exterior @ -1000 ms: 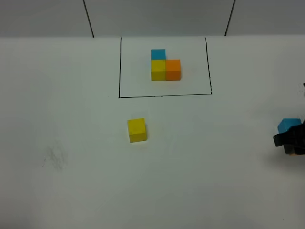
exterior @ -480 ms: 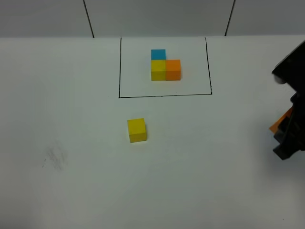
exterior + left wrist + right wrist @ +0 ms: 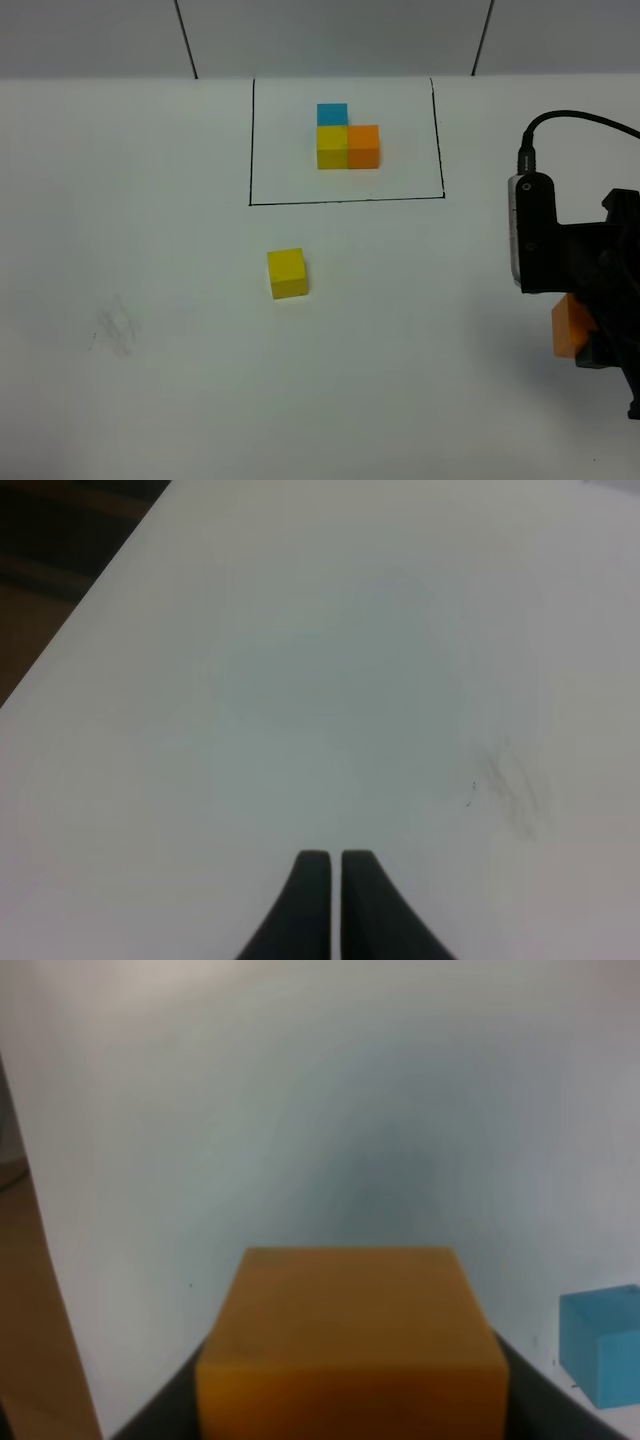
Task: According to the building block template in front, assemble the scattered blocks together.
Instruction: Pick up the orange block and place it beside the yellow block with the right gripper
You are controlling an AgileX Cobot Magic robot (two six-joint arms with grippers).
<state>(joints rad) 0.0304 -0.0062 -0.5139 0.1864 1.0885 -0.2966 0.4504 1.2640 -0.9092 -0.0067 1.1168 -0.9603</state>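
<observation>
Since a second ago your right arm had swung further in over the surface (image 3: 150, 400); back then only its tip showed at the right edge by the blue cube (image 3: 603, 1343). The yellow cube (image 3: 287, 273) and the template (image 3: 347, 137) had not shifted.

The right tool (image 3: 350, 1400) pinched the orange cube (image 3: 568, 327) between its dark fingers, at the right side of the surface and well apart from the yellow cube. From the wrist camera the blue cube sat on the surface just beside the held one; from above the arm hid it. The yellow cube lay alone near the middle, in front of the frame (image 3: 345, 200).

The template was an L of three joined cubes: blue at the back, yellow in front of it, orange touching the yellow's right side. All the cubes were matte, sharp-edged and of equal size.

Your left tool (image 3: 329, 865) was pressed together over bare surface, near a faint grey smudge (image 3: 505, 785).

The surface was plain white and smooth, and the frame was a thin black line. Behind it stood a pale grey wall (image 3: 330, 35) with two dark slanting seams. A black cable (image 3: 570, 118) looped off the right arm.
</observation>
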